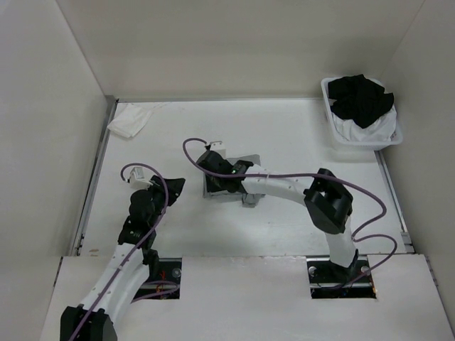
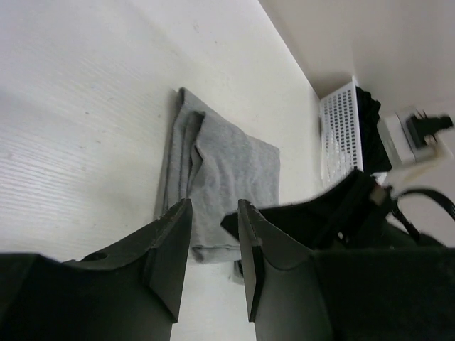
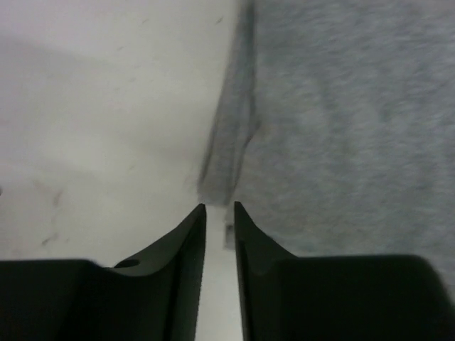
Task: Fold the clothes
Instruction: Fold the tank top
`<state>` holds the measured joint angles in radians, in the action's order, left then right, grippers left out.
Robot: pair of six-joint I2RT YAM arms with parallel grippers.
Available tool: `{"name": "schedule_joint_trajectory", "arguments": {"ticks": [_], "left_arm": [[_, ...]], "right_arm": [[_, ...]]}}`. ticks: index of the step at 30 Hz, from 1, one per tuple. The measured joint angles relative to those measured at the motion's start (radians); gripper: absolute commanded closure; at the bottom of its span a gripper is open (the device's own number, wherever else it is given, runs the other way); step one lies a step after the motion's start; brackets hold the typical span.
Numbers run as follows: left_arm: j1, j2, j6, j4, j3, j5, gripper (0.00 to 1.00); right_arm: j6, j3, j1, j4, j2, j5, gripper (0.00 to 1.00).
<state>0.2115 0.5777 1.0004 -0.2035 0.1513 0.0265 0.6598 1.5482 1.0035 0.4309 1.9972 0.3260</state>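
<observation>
- While the top (image 2: 227,170) lay folded into a compact rectangle near the middle of the table (image 1: 298,142), the right arm reached across it and hid most of it in the overhead view.
- Top: light grey knit, flat on the table. Stacked layers showed along one long edge in the left wrist view, and a fold ridge ran down its length.
- Right end effector (image 3: 219,207): low over the top's edge, pointed down. Fingers were parted by a narrow gap with bare table showing through it, and nothing was gripped. Contact between fingertips and fabric could not be told.
- Left end effector (image 2: 213,206): fingers apart with nothing between them. It was held off the table just beside the top, aimed toward it and clear of the fabric.
- Basket (image 1: 328,121): white, in the far right corner, well apart from the top. It held a black garment (image 1: 361,99) heaped over white fabric.
- White cloth (image 1: 130,121): crumpled at the far left corner of the table, near the wall.
</observation>
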Motion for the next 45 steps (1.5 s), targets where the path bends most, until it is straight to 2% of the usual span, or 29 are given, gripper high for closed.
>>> {"name": "schedule_joint_trajectory", "arguments": {"ticks": [2, 5, 8, 11, 14, 18, 22, 26, 28, 33, 37, 45], "left_arm": [[-0.041, 0.008, 0.002, 0.003, -0.003, 0.021, 0.69], [-0.075, 0.043, 0.002, -0.002, -0.003, 0.041, 0.69], [-0.079, 0.087, -0.001, -0.004, -0.003, 0.055, 0.68], [-0.064, 0.131, -0.018, -0.011, -0.003, 0.056, 0.68], [-0.043, 0.182, -0.04, -0.014, 0.002, 0.052, 0.66], [-0.015, 0.247, -0.071, -0.017, 0.013, 0.033, 0.66], [0.014, 0.311, -0.102, -0.017, 0.05, 0.005, 0.66], [0.041, 0.358, -0.141, -0.011, 0.103, -0.033, 0.64], [0.046, 0.373, -0.161, 0.006, 0.13, -0.053, 0.63], [0.023, 0.376, -0.194, 0.066, 0.156, -0.098, 0.6], [0.005, 0.376, -0.208, 0.108, 0.156, -0.114, 0.6], [0.014, 0.377, -0.23, 0.119, 0.157, -0.121, 0.61]], "right_arm": [[0.012, -0.014, 0.023, -0.002, -0.021, -0.026, 0.62], [0.018, -0.105, 0.031, -0.041, -0.133, -0.058, 0.59], [0.017, -0.272, 0.0, -0.105, -0.348, -0.076, 0.68], [0.016, -0.468, -0.09, -0.207, -0.603, -0.086, 0.93], [0.025, -0.708, -0.249, -0.34, -0.848, -0.096, 0.99], [0.043, -0.991, -0.462, -0.486, -1.024, -0.155, 0.99], [0.072, -1.194, -0.602, -0.586, -1.062, -0.242, 0.92], [0.1, -1.314, -0.651, -0.698, -1.078, -0.291, 0.68], [0.112, -1.354, -0.659, -0.76, -1.084, -0.3, 0.61], [0.132, -1.404, -0.686, -0.864, -1.078, -0.304, 0.55], [0.139, -1.403, -0.702, -0.917, -1.036, -0.308, 0.55], [0.15, -1.403, -0.715, -0.936, -0.977, -0.32, 0.53]]}}
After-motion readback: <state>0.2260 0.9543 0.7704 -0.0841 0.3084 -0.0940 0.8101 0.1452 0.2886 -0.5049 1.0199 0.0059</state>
